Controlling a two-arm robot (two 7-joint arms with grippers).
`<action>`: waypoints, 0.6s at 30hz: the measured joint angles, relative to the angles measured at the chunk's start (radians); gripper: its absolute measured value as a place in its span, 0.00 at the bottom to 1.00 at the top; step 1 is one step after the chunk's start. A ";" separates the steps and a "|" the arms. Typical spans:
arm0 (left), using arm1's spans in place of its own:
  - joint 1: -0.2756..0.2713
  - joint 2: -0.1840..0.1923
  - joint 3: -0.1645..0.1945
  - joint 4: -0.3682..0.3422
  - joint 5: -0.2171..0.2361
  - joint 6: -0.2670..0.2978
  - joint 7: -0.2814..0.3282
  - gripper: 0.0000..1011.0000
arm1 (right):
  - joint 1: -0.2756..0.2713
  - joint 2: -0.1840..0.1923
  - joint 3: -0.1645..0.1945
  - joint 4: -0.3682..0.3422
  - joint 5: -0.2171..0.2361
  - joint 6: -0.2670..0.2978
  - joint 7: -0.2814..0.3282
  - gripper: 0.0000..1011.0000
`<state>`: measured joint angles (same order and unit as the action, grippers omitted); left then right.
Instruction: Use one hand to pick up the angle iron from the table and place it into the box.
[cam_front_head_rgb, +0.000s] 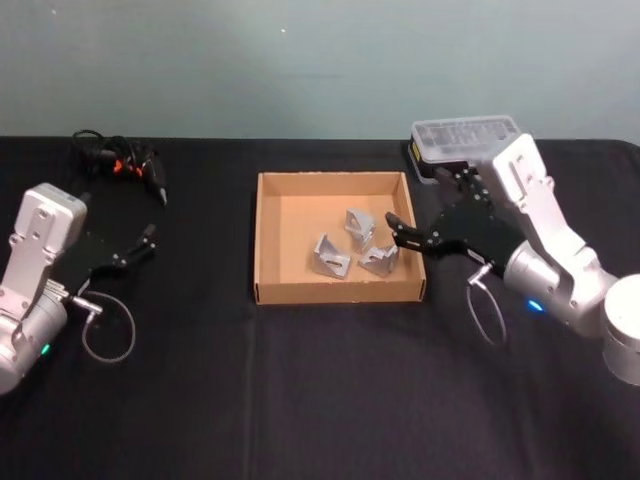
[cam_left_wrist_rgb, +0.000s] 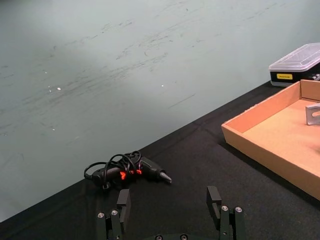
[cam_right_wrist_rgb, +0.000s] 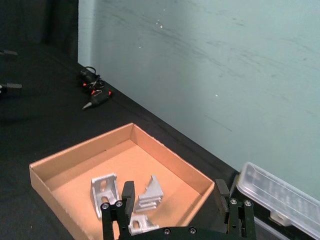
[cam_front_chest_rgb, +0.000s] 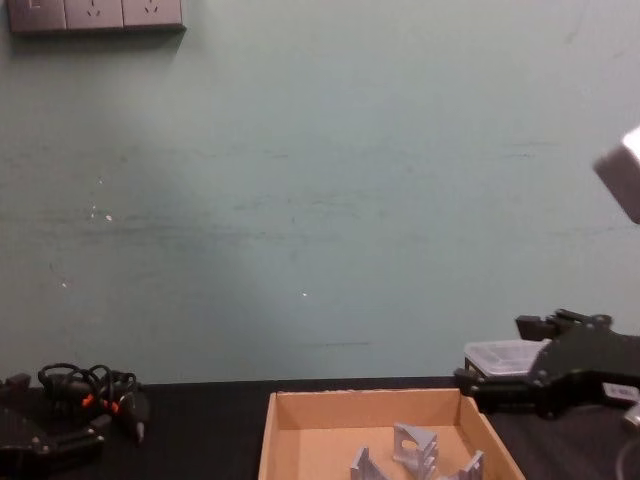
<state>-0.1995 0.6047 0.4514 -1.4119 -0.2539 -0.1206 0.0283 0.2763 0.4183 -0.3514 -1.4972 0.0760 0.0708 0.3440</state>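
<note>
No words or numbers can be read; the plastic case (cam_left_wrist_rgb: 296, 64) carries a yellow label (cam_left_wrist_rgb: 283, 76), seemingly printed but illegible.

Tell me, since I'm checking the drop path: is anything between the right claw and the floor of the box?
Nothing visible is. The right claw hangs open at the right wall of the box, holding nothing. Three angle irons already lie on the box floor below and beside it; the clear-lidded case sits behind the arm.
</note>
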 joint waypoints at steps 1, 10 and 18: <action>0.000 0.000 0.000 0.000 0.000 0.000 0.000 0.99 | -0.010 0.003 0.005 -0.005 -0.004 -0.008 -0.005 0.99; 0.000 0.000 0.000 0.000 0.000 0.000 0.000 0.99 | -0.084 0.012 0.053 -0.023 -0.035 -0.076 -0.041 0.99; 0.000 0.000 0.000 0.000 0.000 0.000 0.000 0.99 | -0.104 0.004 0.068 -0.016 -0.059 -0.109 -0.054 0.99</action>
<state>-0.1996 0.6047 0.4514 -1.4120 -0.2539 -0.1205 0.0283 0.1721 0.4227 -0.2838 -1.5130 0.0169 -0.0386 0.2897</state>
